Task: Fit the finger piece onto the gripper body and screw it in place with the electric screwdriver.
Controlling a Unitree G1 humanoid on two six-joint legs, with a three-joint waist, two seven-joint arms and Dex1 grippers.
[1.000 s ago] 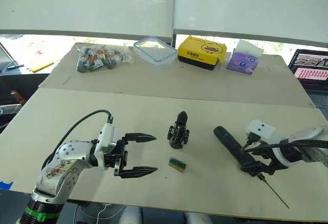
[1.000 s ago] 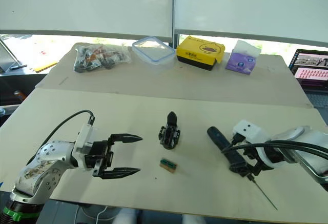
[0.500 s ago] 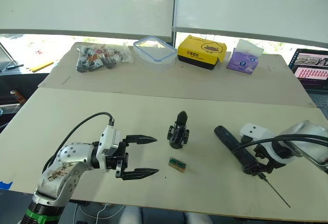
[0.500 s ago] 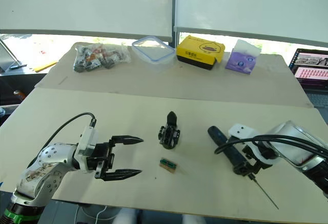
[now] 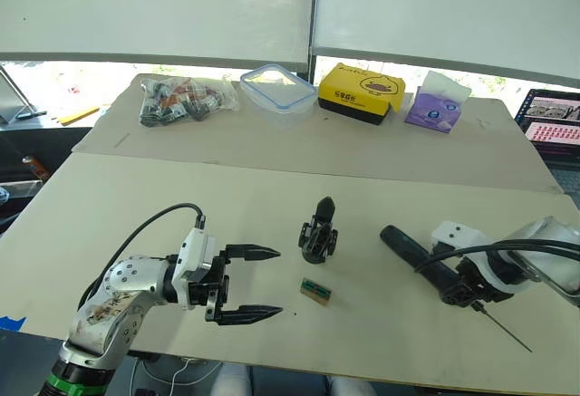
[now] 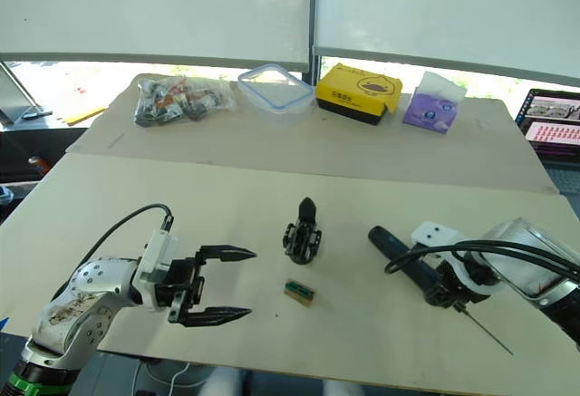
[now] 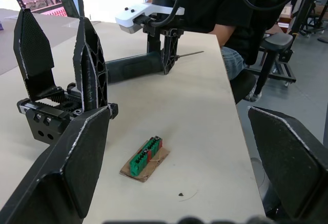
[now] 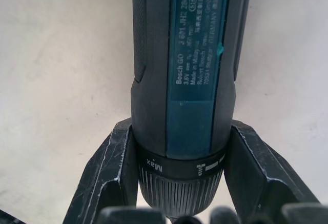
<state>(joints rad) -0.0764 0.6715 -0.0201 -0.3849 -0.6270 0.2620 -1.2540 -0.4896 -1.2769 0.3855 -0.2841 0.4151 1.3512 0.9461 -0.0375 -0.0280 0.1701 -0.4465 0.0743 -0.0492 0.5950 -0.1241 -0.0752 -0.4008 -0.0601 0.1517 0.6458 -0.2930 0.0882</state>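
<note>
Right gripper (image 5: 471, 289) is clamped around the electric screwdriver (image 5: 421, 262) near its bit end; the tool lies on the worktop (image 5: 136, 201). Left gripper (image 5: 256, 283) hovers wide apart, holding nothing. Gripper body (image 5: 318, 230) stands between them, a small green block (image 5: 314, 291) just beside it. At the far edge, a clear lidded container (image 5: 276, 87), contents indiscernible

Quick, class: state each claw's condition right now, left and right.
Left claw: open, holding nothing, hovering over the table.
Right claw: closed on the electric screwdriver, gripping it near the bit end.
</note>
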